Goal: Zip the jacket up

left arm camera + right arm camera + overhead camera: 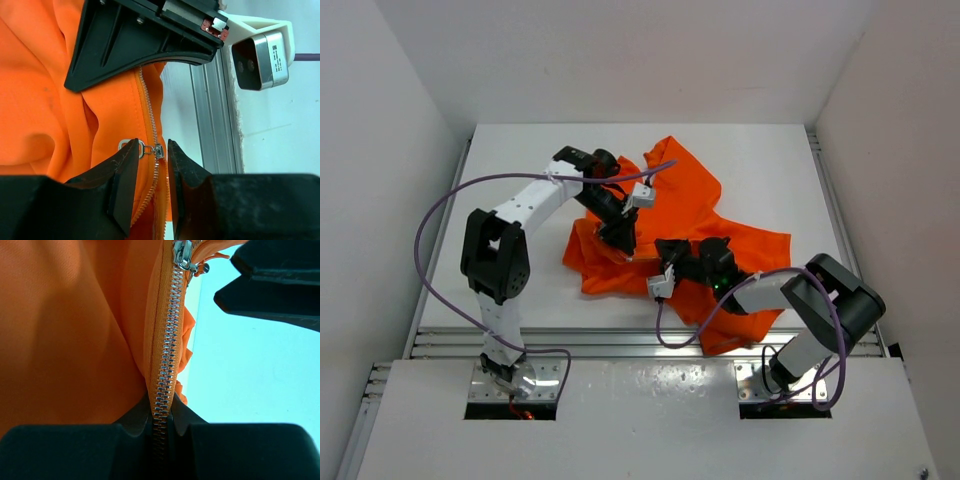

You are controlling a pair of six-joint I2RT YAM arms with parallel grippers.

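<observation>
The orange jacket (705, 215) lies crumpled in the middle of the white table. My left gripper (620, 240) is at its near left edge. In the left wrist view the left gripper (152, 146) is open a little, its fingertips either side of the silver zipper slider (159, 150); the pull tab (131, 146) lies partly behind the left finger. My right gripper (668, 258) is just to the right. In the right wrist view the right gripper (161, 405) is shut on the closed zipper teeth (169, 345) below the slider (182, 254).
The table's aluminium front rail (620, 340) runs under the near right part of the jacket. White walls enclose the table on three sides. The right gripper's black body (140, 40) and its wrist camera (262, 52) are close to the right of the left fingers.
</observation>
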